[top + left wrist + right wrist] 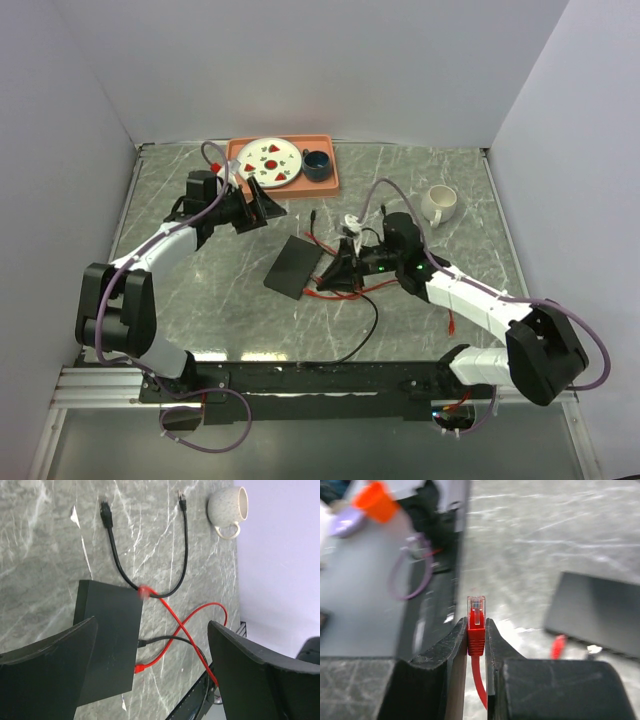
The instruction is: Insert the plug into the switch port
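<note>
So the switch [293, 268] sits about mid-tabletop [200, 290], a touch left of centre. At the back edge is the tray [318, 186], with a plate [270, 162] in it and a cup [317, 164] just right of the plate. The mug [440, 205] is off to the back right, well apart from the tray. The cables [345, 290] lie tangled just right of the switch. The left end effector [262, 208] hangs between tray and switch. The right end effector [340, 270] is just right of the switch, over the cables, with the plug [476, 611] pinched between its fingers.
</note>
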Robot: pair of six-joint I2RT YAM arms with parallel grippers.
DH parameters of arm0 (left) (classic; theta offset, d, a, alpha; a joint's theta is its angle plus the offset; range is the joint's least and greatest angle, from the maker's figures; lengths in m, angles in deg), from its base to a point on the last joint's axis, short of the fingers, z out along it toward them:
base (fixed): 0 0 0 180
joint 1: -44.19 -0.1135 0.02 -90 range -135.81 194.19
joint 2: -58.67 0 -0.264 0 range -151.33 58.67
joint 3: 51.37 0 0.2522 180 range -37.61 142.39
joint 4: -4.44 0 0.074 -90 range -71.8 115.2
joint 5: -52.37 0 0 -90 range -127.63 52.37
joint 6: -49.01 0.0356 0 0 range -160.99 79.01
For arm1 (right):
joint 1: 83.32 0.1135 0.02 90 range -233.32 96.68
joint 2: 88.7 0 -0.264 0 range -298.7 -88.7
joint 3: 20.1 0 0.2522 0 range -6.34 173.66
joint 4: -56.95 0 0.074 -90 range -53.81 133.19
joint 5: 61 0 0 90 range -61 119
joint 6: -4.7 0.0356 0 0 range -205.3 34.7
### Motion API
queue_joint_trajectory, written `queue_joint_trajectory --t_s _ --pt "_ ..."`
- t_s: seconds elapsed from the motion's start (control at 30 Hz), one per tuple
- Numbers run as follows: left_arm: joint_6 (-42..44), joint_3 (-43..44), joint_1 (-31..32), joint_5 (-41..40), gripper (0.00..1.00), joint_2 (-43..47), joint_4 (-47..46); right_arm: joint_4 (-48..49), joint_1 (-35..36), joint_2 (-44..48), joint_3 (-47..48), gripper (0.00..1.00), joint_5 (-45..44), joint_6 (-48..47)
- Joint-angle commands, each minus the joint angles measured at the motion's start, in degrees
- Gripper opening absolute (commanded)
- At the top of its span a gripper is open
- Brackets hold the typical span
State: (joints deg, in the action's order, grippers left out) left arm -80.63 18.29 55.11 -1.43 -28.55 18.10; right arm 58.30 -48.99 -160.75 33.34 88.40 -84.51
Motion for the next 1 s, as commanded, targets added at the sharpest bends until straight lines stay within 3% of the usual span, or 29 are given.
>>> queue_joint_trajectory --t_s 0.0,0.2,0.37,0.47,0.63,0.77,0.97 --pt "1.14 -0.70 -0.11 2.29 0.97 -0.41 -2.18 4.85 -3.74 3.49 -4.17 0.00 13.38 5.89" --pt "1.23 -1.06 -0.02 7.20 0.97 0.65 -3.50 1.59 -5.67 4.21 -3.21 0.00 12.66 4.47" --pt "3.16 -0.88 0.16 7.30 0.97 2.05 -1.14 9.39 -6.90 2.97 -4.44 0.00 15.40 9.65" --pt "3.60 -1.32 0.16 6.25 0.97 2.32 -0.61 2.95 -7.08 2.35 -3.39 0.00 11.20 7.39" --pt "5.35 -0.97 0.16 0.28 0.98 0.22 3.34 -8.77 -6.64 3.76 -1.19 0.00 -10.49 2.11" --pt "5.98 -1.14 0.16 -1.66 0.97 -0.67 3.26 -17.48 -2.97 3.33 0.75 0.00 -37.43 -0.09" --pt "8.08 0.17 0.25 -6.67 0.98 -3.92 6.42 -22.41 4.77 -3.08 2.50 0.00 -55.25 -2.27"
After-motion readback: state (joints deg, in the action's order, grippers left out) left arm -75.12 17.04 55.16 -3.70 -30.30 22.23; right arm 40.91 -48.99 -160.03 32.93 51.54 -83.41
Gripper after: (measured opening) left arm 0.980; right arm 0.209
